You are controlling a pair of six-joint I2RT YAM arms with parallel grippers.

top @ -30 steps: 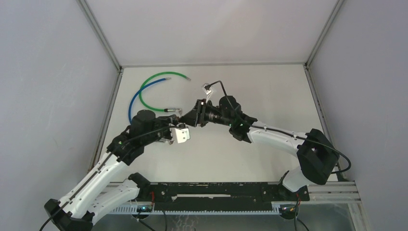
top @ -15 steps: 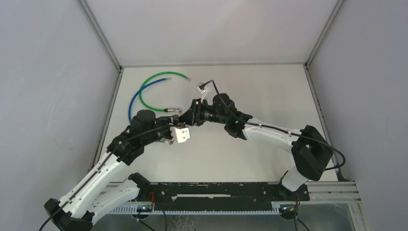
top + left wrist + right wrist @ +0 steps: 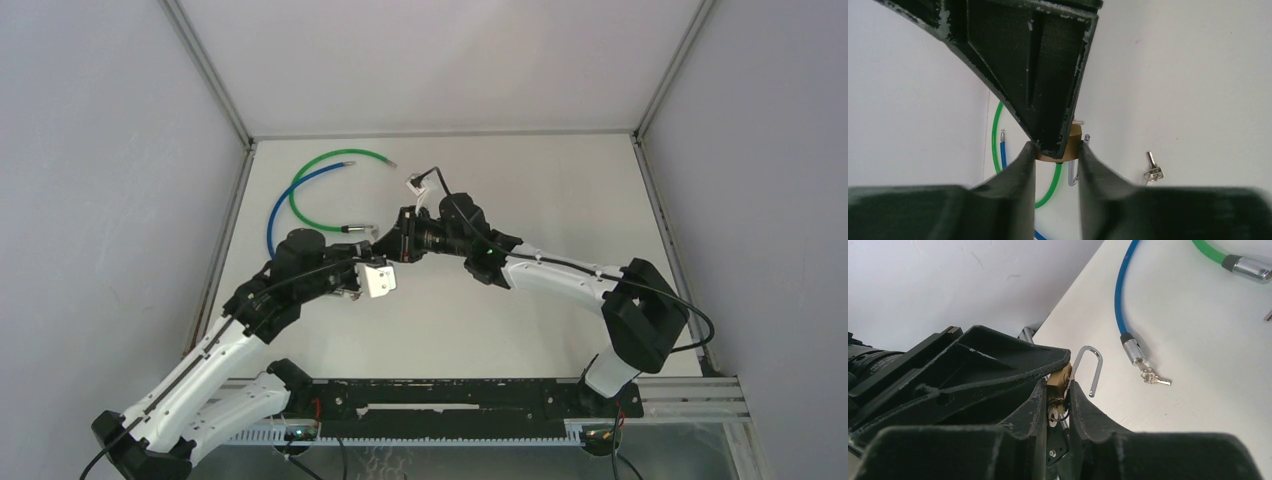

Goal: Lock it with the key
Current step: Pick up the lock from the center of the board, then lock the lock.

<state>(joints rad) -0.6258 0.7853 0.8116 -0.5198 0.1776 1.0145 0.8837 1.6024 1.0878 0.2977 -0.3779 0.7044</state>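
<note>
**Blue cable** (image 3: 272, 215): on the table (image 3: 540, 190), far left. Not part of the job.

**Green cable** (image 3: 318, 163): curved beside the blue one, also on the table and untouched.

**Left gripper** (image 3: 1056, 150): raised over the table centre. Fingers opening at the padlock body, with the right gripper holding it off the surface.

**Padlock** (image 3: 1060, 376): brass, carried in the air between the two grippers, where the arms meet.

**Shackle** (image 3: 1093, 365): silver U. One leg is in the body and the other hangs free, so the lock reads as open.

**Key** (image 3: 1052, 414): silvery head with a ring, seen between the right fingers at the padlock's base. It appears seated in the keyway, though the blade itself is hidden.

**Right gripper** (image 3: 1058, 390): facing the left one, nose to nose. Fingers closed in on the padlock body. The contact is partly shadowed, but it looks like a pinch.

**Spare keys** (image 3: 1152, 377): a small bunch on the table just beside the blue cable's metal end. Not in use.

**Progress:**
- Done, by the look of it: padlock lifted and steadied, right gripper brought in and closed on the padlock body.
- Left: close the free shackle leg into the body, turn the key to lock, then withdraw it.
- Judged about halfway, since the locking itself is not yet done.
</note>
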